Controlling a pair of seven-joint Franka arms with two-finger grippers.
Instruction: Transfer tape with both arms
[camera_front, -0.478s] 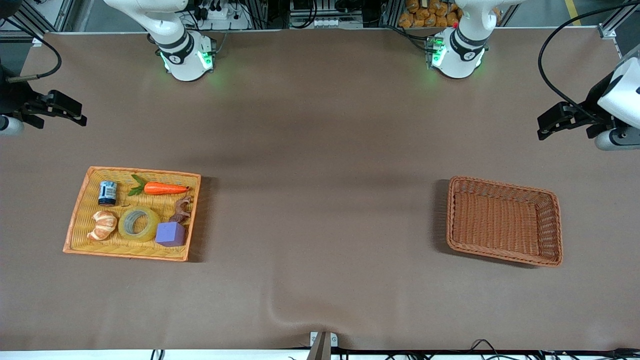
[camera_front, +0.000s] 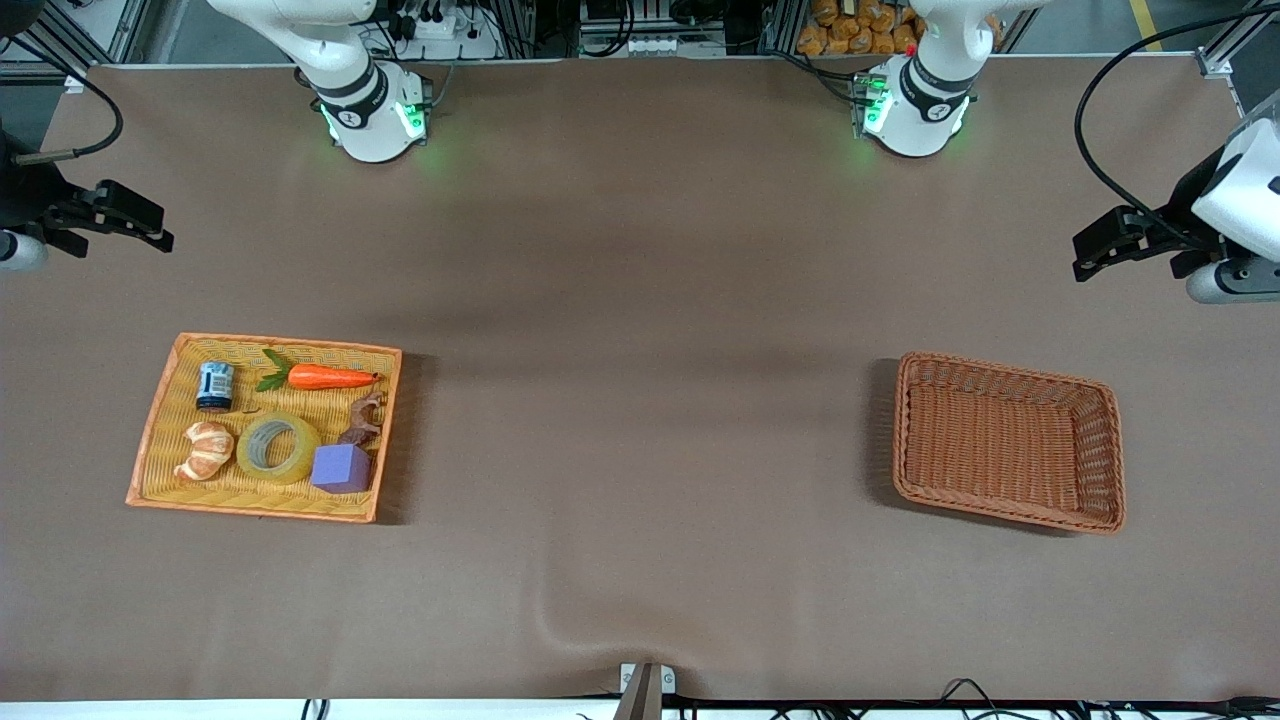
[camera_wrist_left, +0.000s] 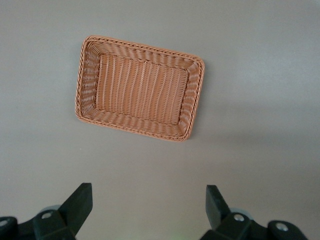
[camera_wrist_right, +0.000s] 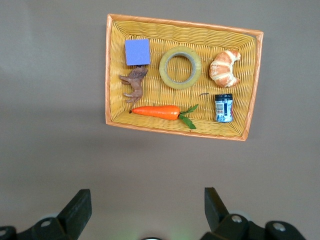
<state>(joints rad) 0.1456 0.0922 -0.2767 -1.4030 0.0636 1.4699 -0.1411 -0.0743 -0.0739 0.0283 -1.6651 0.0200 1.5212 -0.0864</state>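
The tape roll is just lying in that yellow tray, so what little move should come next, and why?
Probably the right hand should swing over the tape. It hangs open above bare table, away from the tray, while the left hand waits open near the brown basket.

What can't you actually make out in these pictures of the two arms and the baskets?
- The label on the small can: too small to read in the front and right wrist views.
- The tape: lying flat, so its underside is hidden by its own body.
- Both arms: cut off by the frame edges in the front view.
- The left gripper and right gripper: only the fingertips show in the wrist views; the bottom edge cuts off the rest.
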